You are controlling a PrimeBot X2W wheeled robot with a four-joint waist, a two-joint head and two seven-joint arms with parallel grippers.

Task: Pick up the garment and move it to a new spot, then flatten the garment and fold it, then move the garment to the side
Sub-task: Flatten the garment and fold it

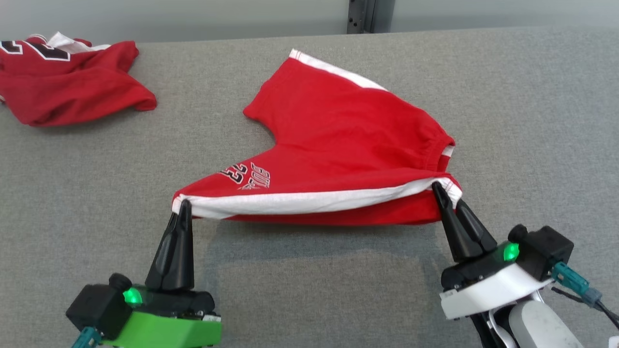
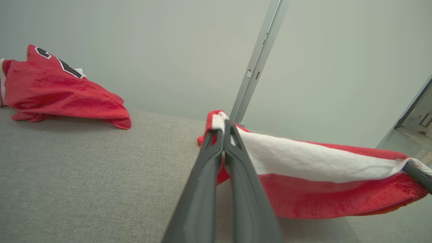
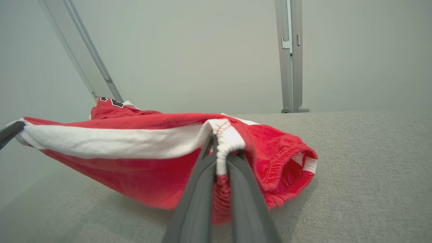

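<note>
The garment (image 1: 338, 130) is a pair of red shorts with white side stripes and a printed number, lying in the middle of the grey table (image 1: 309, 290). Its near edge is lifted and stretched between both grippers, while the far leg rests flat. My left gripper (image 1: 183, 205) is shut on the garment's near left corner. My right gripper (image 1: 439, 187) is shut on the elastic waistband corner at the near right. The left wrist view has the fingers (image 2: 224, 135) pinching the white stripe (image 2: 314, 162). In the right wrist view the fingers (image 3: 219, 152) clamp the gathered waistband (image 3: 290, 162).
A second red garment (image 1: 67, 82) with a black and white number lies crumpled at the table's far left. A grey wall with a metal post (image 1: 360, 15) stands behind the table. Bare grey table spreads on the right and in front.
</note>
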